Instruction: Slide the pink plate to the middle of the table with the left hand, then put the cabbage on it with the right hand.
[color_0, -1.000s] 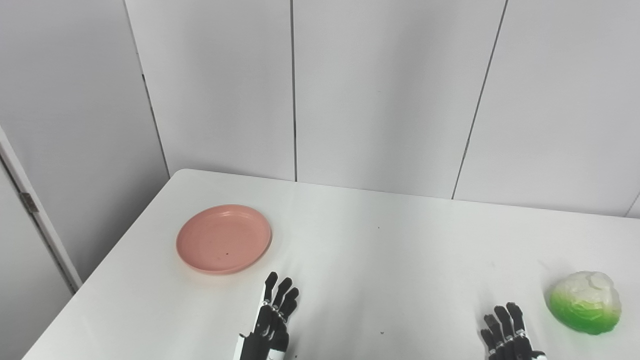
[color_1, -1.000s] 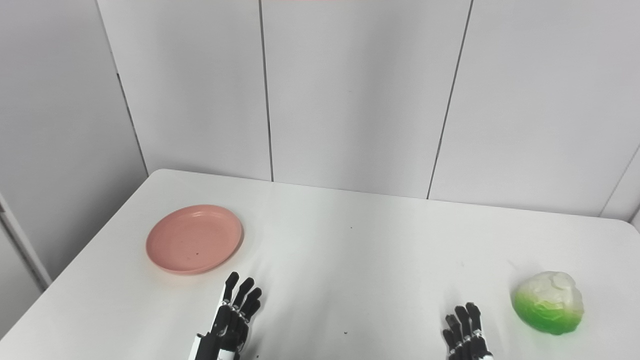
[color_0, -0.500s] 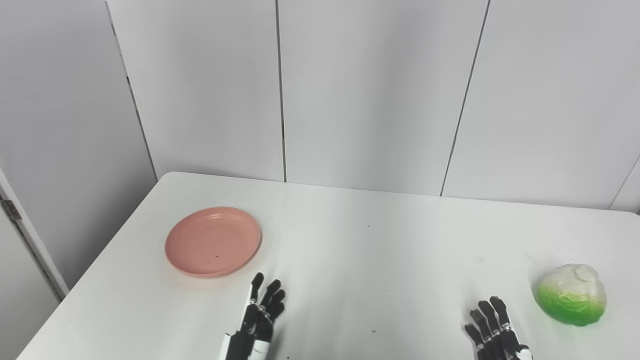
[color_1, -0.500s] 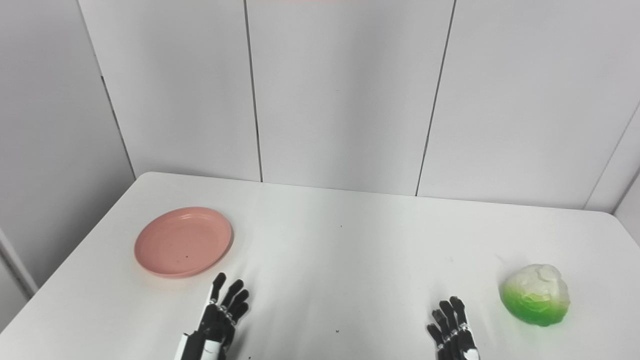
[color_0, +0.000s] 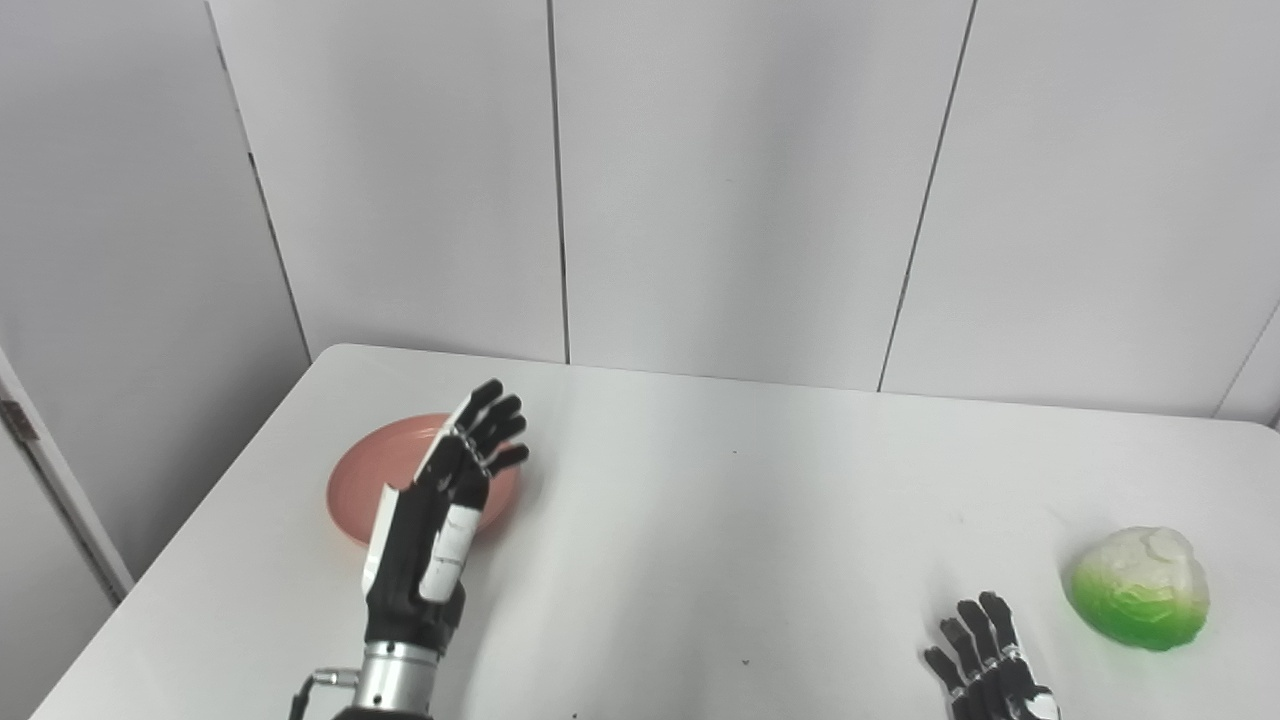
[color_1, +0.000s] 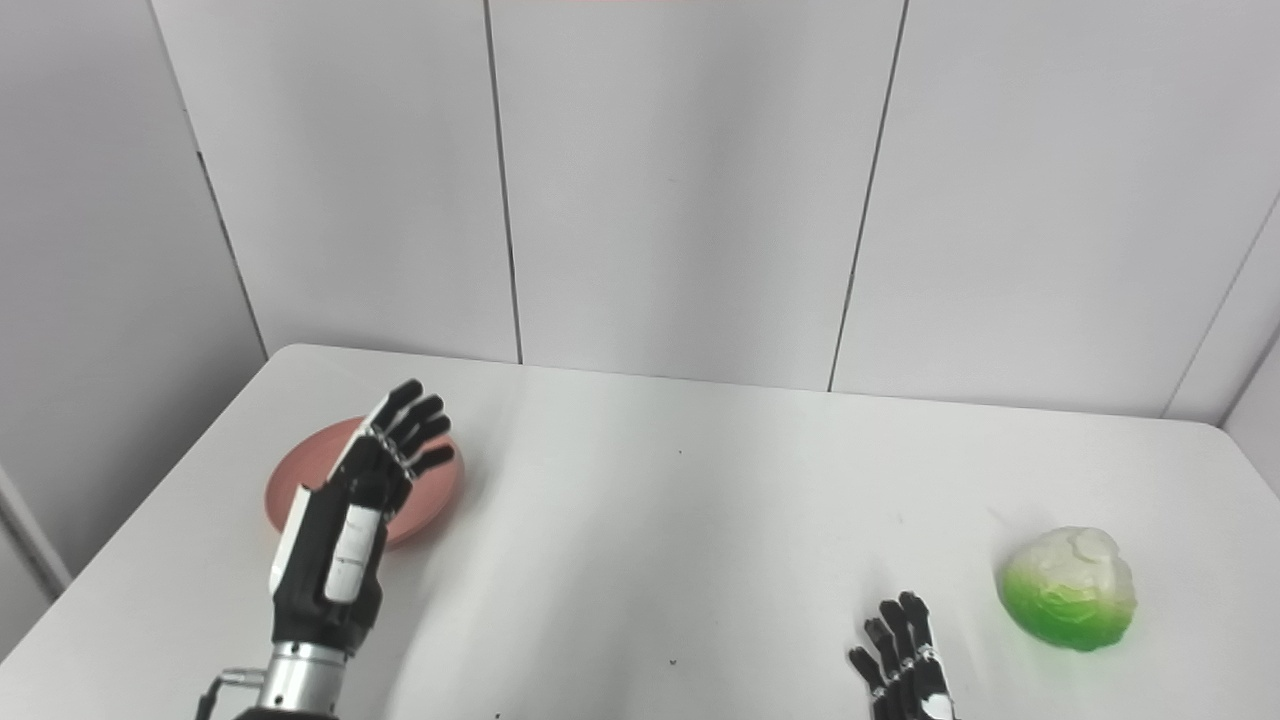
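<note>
A wall of pale grey panels (color_0: 740, 190), smooth and split by thin dark vertical seams, is seen behind everything. Below it a white table (color_0: 740, 500) with a matte, faintly speckled top and a rounded far-left corner fills the lower half of both views.

On the table's left part a round, shallow pink plate (color_0: 352, 480) with a low raised rim and a smooth plastic-looking surface is found, well away from the table's middle. Its near and right portions are hidden by the left hand (color_0: 440, 510), which is raised in front of it, black-jointed with white shell panels and a metal wrist cuff. The fingers (color_0: 490, 425) are held extended and slightly apart, with nothing held. Whether the plate is touched cannot be told from these views.

Near the right edge a cabbage (color_1: 1068, 588) is seen resting on the table, a lumpy rounded dome, whitish and crinkled on top and shading to glossy bright green at its base. Just left of it and nearer, the right hand (color_1: 905, 668) is seen at the bottom edge, its dark fingers spread and empty, apart from the cabbage.
</note>
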